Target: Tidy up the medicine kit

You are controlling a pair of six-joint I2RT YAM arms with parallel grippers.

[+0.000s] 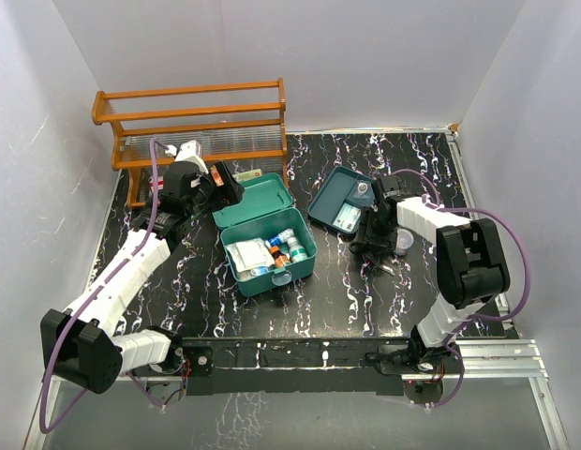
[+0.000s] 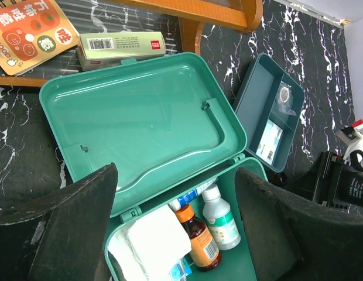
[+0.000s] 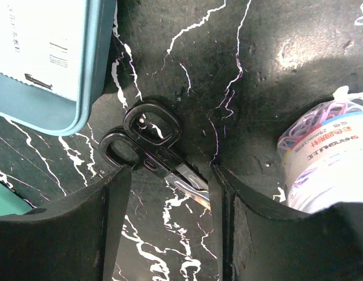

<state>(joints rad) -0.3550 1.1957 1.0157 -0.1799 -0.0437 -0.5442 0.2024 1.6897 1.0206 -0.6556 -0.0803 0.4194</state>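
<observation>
The medicine kit (image 1: 272,253) is a teal-green box standing open at the table's middle, its lid (image 2: 140,114) laid back. Inside lie a white gauze pack (image 2: 152,246), a brown syrup bottle (image 2: 199,243), a white bottle with a green label (image 2: 219,222) and a blue-white tube. My left gripper (image 1: 222,187) is open and empty, hovering over the lid's back-left corner. My right gripper (image 1: 370,241) is open and low over the table, its fingers (image 3: 114,222) straddling black-handled scissors (image 3: 147,137) whose blade runs under the right finger.
A darker blue-teal tray (image 1: 330,204) with a card and a tape roll (image 2: 284,95) sits right of the kit. A tub of coloured rubber bands (image 3: 322,158) stands beside my right gripper. A wooden rack (image 1: 192,117) is at the back left, with a white barcode box (image 2: 120,44) and an orange packet (image 2: 32,26) near it.
</observation>
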